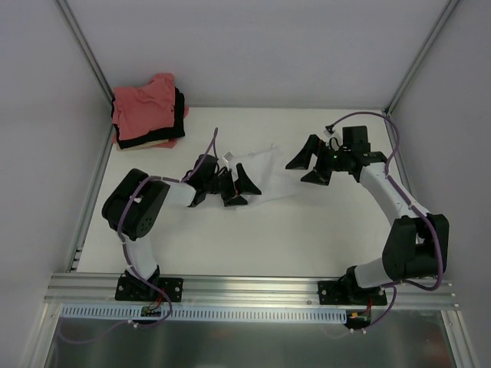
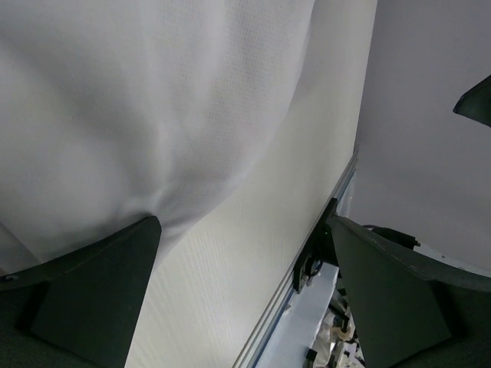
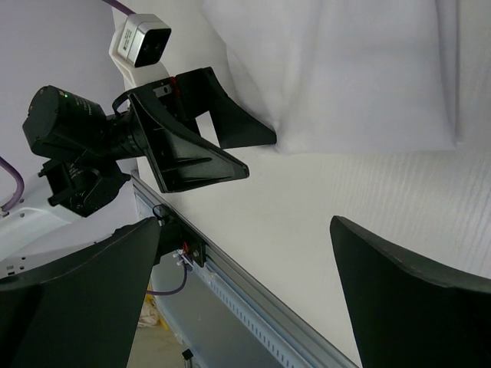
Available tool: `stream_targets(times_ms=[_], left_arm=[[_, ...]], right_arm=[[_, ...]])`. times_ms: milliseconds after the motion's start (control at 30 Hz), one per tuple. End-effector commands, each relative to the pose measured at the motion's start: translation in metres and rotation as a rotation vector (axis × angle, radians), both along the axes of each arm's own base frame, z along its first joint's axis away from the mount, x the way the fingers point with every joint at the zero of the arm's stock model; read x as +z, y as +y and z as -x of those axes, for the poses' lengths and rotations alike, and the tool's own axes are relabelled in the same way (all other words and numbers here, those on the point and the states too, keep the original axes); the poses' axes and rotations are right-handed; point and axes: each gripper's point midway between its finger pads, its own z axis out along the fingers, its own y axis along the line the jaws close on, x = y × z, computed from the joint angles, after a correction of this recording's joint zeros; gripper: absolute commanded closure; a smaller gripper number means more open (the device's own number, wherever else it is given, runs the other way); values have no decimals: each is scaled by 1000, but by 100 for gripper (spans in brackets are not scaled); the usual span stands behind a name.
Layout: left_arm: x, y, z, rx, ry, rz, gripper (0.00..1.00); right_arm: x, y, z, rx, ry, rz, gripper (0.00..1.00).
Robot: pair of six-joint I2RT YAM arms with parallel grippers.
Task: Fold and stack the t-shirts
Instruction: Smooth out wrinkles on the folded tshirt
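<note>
A plain white t-shirt (image 1: 270,173) lies flat in the middle of the white table. It fills the upper left of the left wrist view (image 2: 153,100) and the upper right of the right wrist view (image 3: 353,69). My left gripper (image 1: 239,190) is open and empty at the shirt's left edge (image 2: 245,299). My right gripper (image 1: 308,167) is open and empty just right of the shirt (image 3: 245,299). A stack of folded shirts sits at the back left: salmon-pink (image 1: 144,107) on top, black (image 1: 178,115) under it, pale cream (image 1: 149,144) at the bottom.
Aluminium frame posts stand at the back corners, and a rail (image 1: 253,287) runs along the near edge (image 3: 253,295). The left arm's gripper (image 3: 192,146) shows in the right wrist view. Grey walls enclose the table.
</note>
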Motion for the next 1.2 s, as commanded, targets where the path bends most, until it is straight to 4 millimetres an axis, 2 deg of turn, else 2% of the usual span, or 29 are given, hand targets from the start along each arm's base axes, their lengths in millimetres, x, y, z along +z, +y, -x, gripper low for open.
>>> stream_targets(times_ms=[0, 133, 167, 233, 267, 300, 333, 400, 433, 467, 500, 533, 567, 600, 633, 667, 700, 733, 767, 800, 833, 867, 900, 933, 967, 1000, 1067, 1100, 1167], left_arm=[[25, 2, 9, -8, -49, 13, 1], [78, 10, 7, -12, -202, -18, 1], [100, 16, 7, 1, -279, -27, 1], [97, 33, 10, 25, -325, -124, 2], [96, 44, 4, 79, -358, -175, 1], [101, 56, 4, 104, -385, -196, 1], [91, 65, 6, 118, -367, -214, 1], [81, 73, 10, 125, -333, -207, 1], [69, 78, 13, 133, -312, -218, 1], [64, 79, 15, 131, -299, -219, 1], [57, 79, 18, 133, -279, -219, 1], [46, 81, 23, 134, -251, -224, 1], [45, 81, 23, 142, -256, -214, 1], [45, 81, 25, 150, -250, -204, 1], [40, 83, 30, 152, -242, -206, 1], [46, 85, 32, 155, -260, -199, 1], [48, 87, 35, 156, -267, -206, 1], [49, 91, 37, 165, -275, -220, 1], [55, 96, 44, 164, -278, -236, 1], [55, 101, 48, 158, -290, -268, 1], [60, 109, 44, 186, -310, -307, 1], [71, 114, 47, 197, -340, -321, 1], [65, 122, 57, 185, -319, -370, 1], [71, 126, 58, 192, -333, -381, 1], [73, 132, 59, 210, -345, -403, 2], [79, 138, 66, 211, -360, -416, 1], [85, 144, 71, 227, -381, -425, 1], [93, 146, 75, 233, -407, -414, 1], [98, 151, 86, 226, -407, -420, 1]], right_arm=[[11, -6, 7, 0, -47, 17, 1], [5, -9, 9, -3, -35, 39, 1], [4, -9, 10, -2, -30, 38, 1], [0, -9, 12, -3, -18, 37, 1], [0, -8, 11, -4, -22, 32, 1], [-2, -8, 11, -3, -18, 31, 1], [-2, -6, 10, -1, -17, 31, 1], [-3, 0, 7, 20, -16, 35, 1], [-11, 4, 4, 32, 16, 43, 1], [-5, 9, -2, 48, 8, 46, 1], [-5, 19, -2, 77, 11, 47, 1], [-14, 26, -6, 94, 40, 53, 1], [-5, 34, -14, 103, 17, 55, 1], [-5, 48, -11, 136, 24, 68, 0], [-15, 54, -16, 140, 38, 110, 1], [-3, 61, -19, 159, 25, 144, 1], [-4, 75, -11, 223, 2, 206, 1], [-3, 79, -10, 246, -15, 268, 0], [-26, 65, -6, 235, 49, 447, 1], [-6, 80, -9, 285, -44, 531, 0], [-6, 81, -9, 298, -59, 617, 0], [-25, 66, -7, 300, -9, 788, 0], [-11, 82, -7, 321, -76, 840, 1], [-13, 86, -5, 335, -90, 889, 0], [-14, 82, -5, 326, -100, 973, 1], [-19, 95, -2, 350, -117, 1000, 0], [-24, 100, 0, 333, -113, 1047, 0], [-33, 107, 4, 350, -110, 1070, 1], [-40, 117, 12, 353, -104, 1082, 1]])
